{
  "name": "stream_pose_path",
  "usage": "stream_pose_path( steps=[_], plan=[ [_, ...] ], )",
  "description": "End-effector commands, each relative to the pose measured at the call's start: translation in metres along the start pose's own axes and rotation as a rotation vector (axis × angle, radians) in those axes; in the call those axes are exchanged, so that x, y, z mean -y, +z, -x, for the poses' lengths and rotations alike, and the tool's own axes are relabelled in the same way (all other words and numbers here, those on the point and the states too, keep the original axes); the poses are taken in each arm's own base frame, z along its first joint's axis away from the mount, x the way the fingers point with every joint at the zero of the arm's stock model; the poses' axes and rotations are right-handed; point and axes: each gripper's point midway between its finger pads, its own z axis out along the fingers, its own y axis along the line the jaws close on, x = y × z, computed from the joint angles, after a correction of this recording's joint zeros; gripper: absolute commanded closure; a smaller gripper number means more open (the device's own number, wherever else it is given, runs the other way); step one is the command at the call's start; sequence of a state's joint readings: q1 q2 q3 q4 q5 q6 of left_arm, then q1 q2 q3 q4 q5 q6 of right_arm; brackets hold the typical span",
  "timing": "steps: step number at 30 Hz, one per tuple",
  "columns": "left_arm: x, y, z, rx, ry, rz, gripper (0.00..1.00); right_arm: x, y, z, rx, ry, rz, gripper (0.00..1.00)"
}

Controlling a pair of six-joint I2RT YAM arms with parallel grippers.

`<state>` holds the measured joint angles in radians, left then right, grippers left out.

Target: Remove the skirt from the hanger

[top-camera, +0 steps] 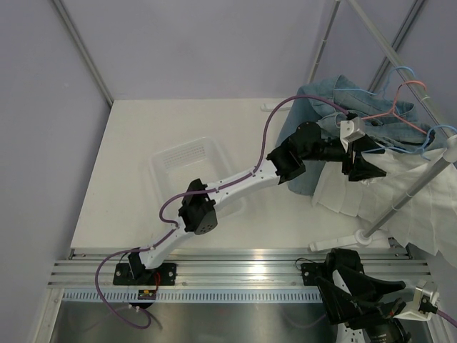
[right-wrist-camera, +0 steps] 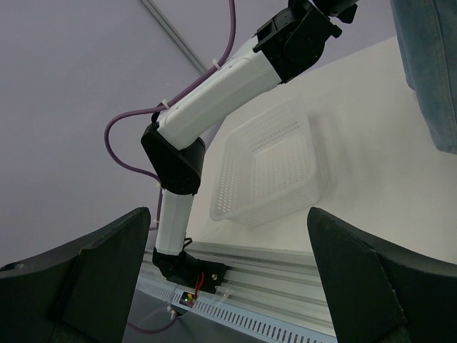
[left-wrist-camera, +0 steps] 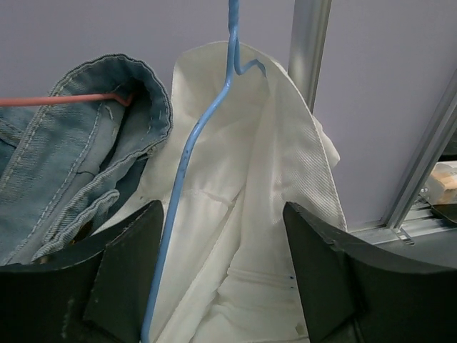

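Left gripper (left-wrist-camera: 221, 214) stood wide open, thin blue wire hanger (left-wrist-camera: 187, 153) and white fabric skirt (left-wrist-camera: 268, 214) hung ungripped between its jaws, right gripper (right-wrist-camera: 228, 214) gaped empty.

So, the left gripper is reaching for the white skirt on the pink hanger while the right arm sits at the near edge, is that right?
Not quite: in the left wrist view the white skirt hangs on the blue hanger; the pink hanger holds the denim garment. The rest is as you say.
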<state>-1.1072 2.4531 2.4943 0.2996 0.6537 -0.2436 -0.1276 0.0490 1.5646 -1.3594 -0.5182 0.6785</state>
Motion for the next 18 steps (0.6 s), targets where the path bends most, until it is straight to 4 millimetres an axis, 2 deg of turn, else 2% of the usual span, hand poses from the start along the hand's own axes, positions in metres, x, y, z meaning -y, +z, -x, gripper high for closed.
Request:
stream_pose_path(
  steps=[1, 3, 9, 13, 18],
  plan=[
    [0.006, 0.003, 0.034, 0.067, 0.073, -0.011, 0.32, 0.022, -0.003, -0.035, -0.159, 0.117, -0.124, 0.00],
    [0.009, 0.002, 0.039, 0.070, 0.082, -0.015, 0.38, 0.022, -0.003, -0.035, -0.158, 0.117, -0.125, 0.01],
    [0.017, -0.003, 0.067, 0.084, 0.115, -0.016, 0.48, 0.022, -0.004, -0.036, -0.159, 0.112, -0.126, 0.01],
    [0.018, -0.005, 0.079, 0.100, 0.119, 0.004, 1.00, 0.022, -0.005, -0.036, -0.157, 0.114, -0.126, 0.00],
    [0.019, -0.007, 0.091, 0.115, 0.126, 0.023, 1.00, 0.022, -0.007, -0.037, -0.156, 0.106, -0.131, 0.01]
  ],
)
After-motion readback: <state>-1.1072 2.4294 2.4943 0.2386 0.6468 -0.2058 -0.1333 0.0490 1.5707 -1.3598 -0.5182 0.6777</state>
